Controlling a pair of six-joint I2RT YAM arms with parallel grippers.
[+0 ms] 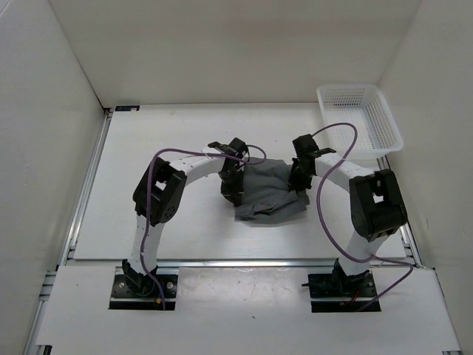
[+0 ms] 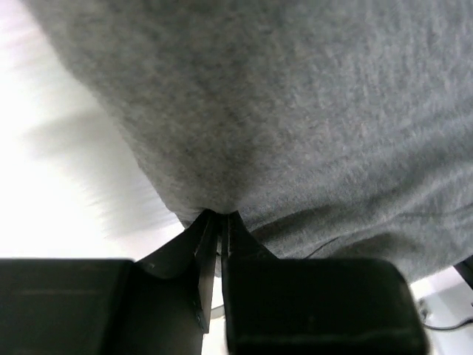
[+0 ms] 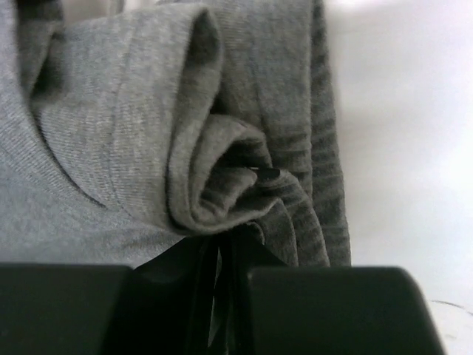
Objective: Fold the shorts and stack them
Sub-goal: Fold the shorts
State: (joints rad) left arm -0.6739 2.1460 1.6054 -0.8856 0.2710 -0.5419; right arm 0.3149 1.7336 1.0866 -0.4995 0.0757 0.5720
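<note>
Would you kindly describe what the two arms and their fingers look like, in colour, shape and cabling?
Both the left arm and the right arm have white links joined by boxy black joint housings. A purple cable loops loosely along each. Each stands on a black base plate. The fingers are plain black, flat and tapering; no markings show.

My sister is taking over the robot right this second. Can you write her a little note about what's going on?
Left pincer: shut on the left edge of the shorts.
Right pincer: shut on a bunched fold at their right edge.
Shorts: mid-table, rumpled between both arms; the white basket stands apart, far right.
Done: both edges gripped.
To do: finish a neat fold, then stack.
</note>
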